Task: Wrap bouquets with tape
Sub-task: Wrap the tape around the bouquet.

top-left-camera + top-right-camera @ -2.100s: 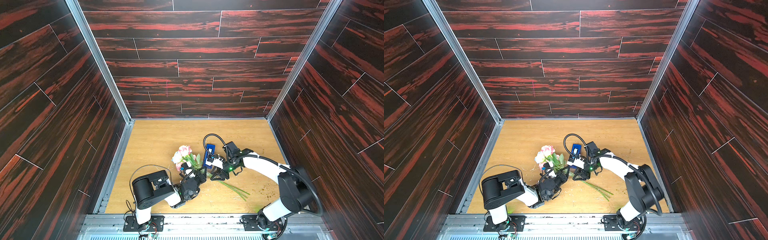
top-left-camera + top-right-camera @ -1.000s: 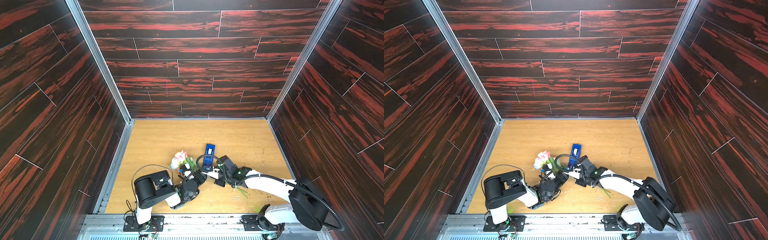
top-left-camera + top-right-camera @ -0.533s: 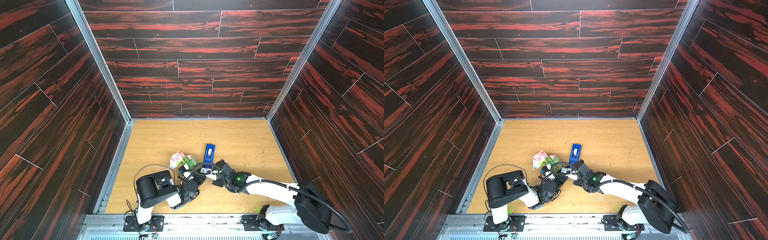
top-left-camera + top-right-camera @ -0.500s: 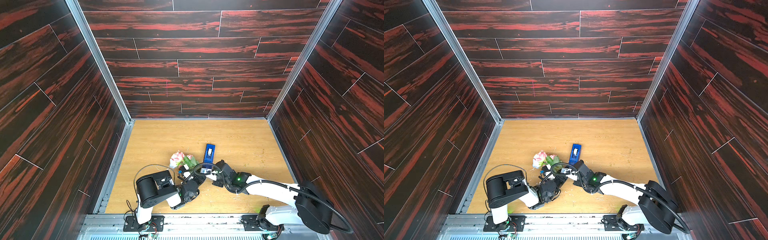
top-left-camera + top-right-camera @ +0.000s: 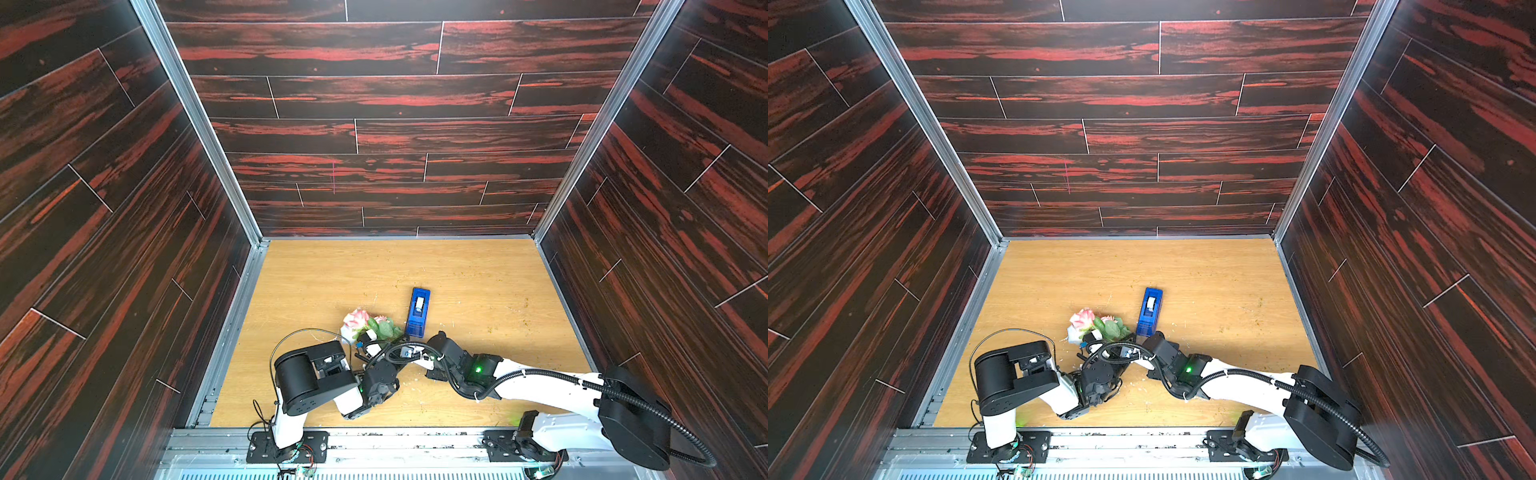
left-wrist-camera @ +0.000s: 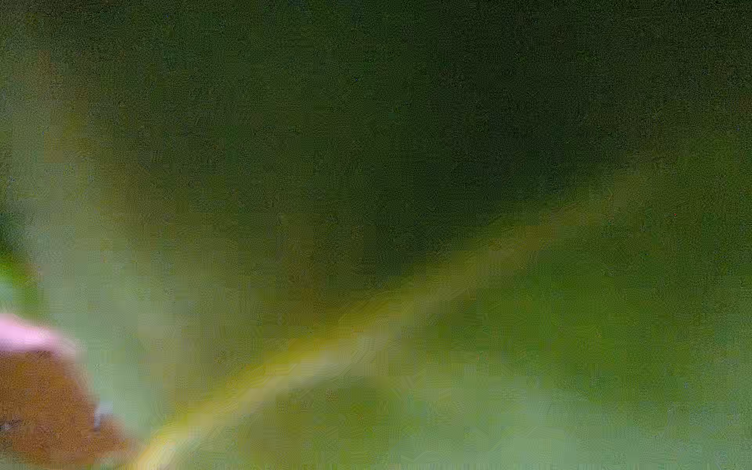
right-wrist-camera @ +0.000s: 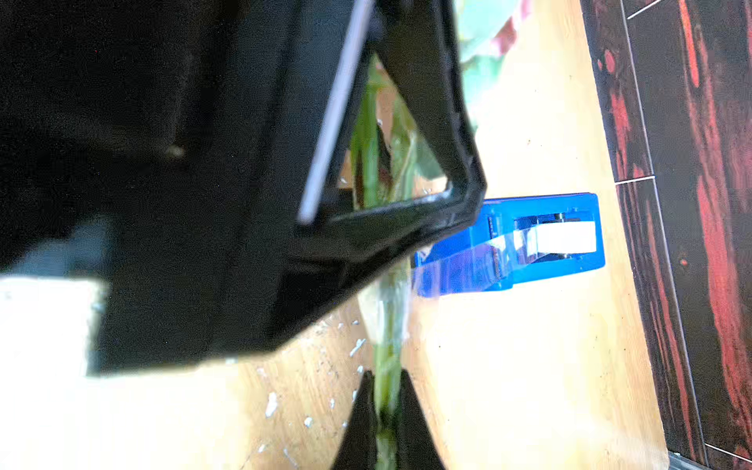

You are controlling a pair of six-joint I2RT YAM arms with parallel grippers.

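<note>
A: Walls?
B: 3 sides: back wall [image 5: 395, 124], left wall [image 5: 83, 208], right wall [image 5: 685, 208]. All dark planks w/ red streaks, thin pale seams.
A: Corners?
B: 2 silver metal posts [image 5: 198, 124] at the back corners. Metal rail [image 5: 395, 440] along the front edge.
A: Floor?
B: Light wood-grain floor [image 5: 353, 270], brightly lit. Small dark specks [image 5: 492, 330] & white flecks [image 7: 270, 403] scattered on it.

The right claw [image 7: 384, 392] has swung low and leftward, dragging the bouquet [image 5: 361, 322] stems with it.
</note>
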